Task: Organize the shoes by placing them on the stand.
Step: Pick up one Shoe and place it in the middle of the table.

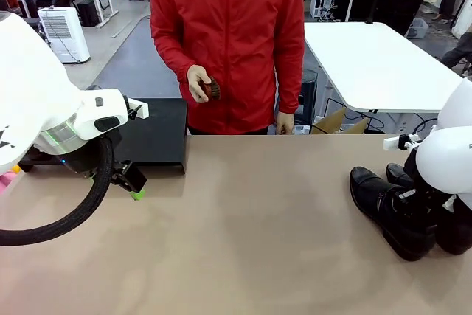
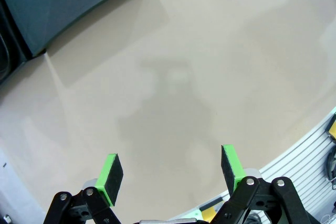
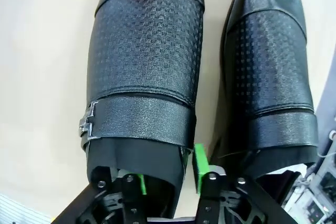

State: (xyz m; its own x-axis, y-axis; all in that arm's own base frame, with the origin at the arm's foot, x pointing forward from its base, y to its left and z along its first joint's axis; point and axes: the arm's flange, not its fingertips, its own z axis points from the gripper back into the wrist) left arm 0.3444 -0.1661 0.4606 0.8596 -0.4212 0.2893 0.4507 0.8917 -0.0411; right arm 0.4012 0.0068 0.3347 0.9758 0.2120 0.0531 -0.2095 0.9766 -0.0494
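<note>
Front cam: right arm covers the middle of both shoes. The rear one is mostly gone & also cut by the pic edge. Left arm blocks the left part of the stand, and of the left claw just one green tip peeks out. Person's hand holds smth small & dark, too tiny to ID. Right wrist cam: toes cropped at top. One finger of the right claw disappears inside the buckle shoe, so can't tell if it's pinching the leather.

On the table, the stand sits far left, two shoes side by side at right.
</note>
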